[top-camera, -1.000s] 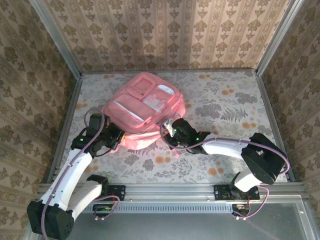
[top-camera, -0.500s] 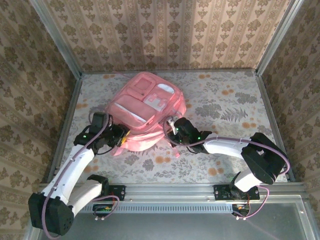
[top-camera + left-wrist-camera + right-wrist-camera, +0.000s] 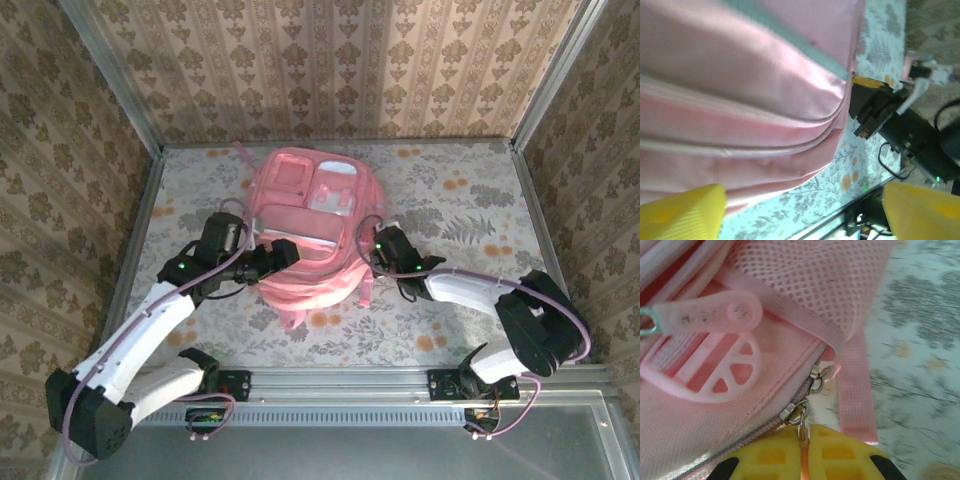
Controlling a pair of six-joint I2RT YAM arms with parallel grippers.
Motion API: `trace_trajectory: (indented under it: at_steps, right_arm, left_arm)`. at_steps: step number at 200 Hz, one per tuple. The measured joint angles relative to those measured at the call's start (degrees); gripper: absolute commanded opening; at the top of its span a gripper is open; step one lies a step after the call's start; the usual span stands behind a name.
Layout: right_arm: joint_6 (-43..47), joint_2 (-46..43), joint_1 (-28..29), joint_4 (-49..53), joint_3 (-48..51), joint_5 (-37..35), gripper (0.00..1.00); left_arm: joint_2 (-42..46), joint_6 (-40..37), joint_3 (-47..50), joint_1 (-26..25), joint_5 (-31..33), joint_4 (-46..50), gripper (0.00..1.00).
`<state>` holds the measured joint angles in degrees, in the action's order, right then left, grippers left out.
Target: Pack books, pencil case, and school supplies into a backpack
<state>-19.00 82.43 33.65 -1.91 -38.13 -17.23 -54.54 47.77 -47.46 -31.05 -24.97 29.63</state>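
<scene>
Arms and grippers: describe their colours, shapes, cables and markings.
The left arm and right arm share one look: white tubular links, black boxy joints and bases, and a thin purple cable looping alongside. Small green lights glow near each wrist. The jaws carry bright yellow pads, grid-recessed on the right gripper.

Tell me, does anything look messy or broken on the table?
Nothing is spilled or broken. The pink backpack lies flat on the table, and one loose strap pokes out past its near edge, so it looks a bit untidy. The right tool is pinching a zipper pull.
</scene>
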Motion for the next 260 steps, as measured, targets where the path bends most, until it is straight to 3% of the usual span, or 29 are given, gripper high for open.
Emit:
trace_trajectory:
  at_steps: [13,36,65,88,139,165,186,229,260]
  right_arm:
    - [-0.79,-2.60,-2.45,0.50,1.84,-0.42,0.12]
    - [-1.20,-6.71,-5.75,1.55,4.13,-0.83,0.41]
    - [-1.51,-10.29,-6.64,2.80,4.17,-1.49,0.67]
    - [-1.70,-15.76,-6.60,4.09,4.42,-1.60,0.99]
    - [2.84,-31.10,-6.23,6.01,6.08,-1.09,1.00]
    - [5.40,-36.00,-6.23,2.97,6.73,-2.36,1.00]
    - [8.37,-39.60,-6.25,-6.34,11.69,-5.07,1.00]
    - [14.93,-36.76,-9.44,-18.36,14.78,-11.93,1.00]
    - [16.59,-31.50,-14.56,-25.46,17.29,-10.99,1.00]
  left_arm:
    - [2.60,-2.95,-0.02,0.02,-0.15,-0.22,1.00]
    - [3.19,-7.06,-1.95,0.57,-0.83,-0.11,1.00]
    - [-0.17,-8.57,-2.97,1.64,-0.66,-0.22,1.00]
    - [-1.07,-7.28,-2.27,5.25,-0.96,-0.31,1.00]
    - [-1.22,-10.14,-3.32,15.74,3.58,3.43,1.00]
    - [-0.98,-14.86,-4.00,16.63,13.11,2.93,1.00]
    - [-0.85,-16.98,-3.96,16.85,24.37,1.51,1.00]
    - [-3.17,-31.50,5.11,18.45,40.13,-15.85,1.00]
    - [-6.91,-37.35,16.39,22.99,39.93,-30.08,1.00]
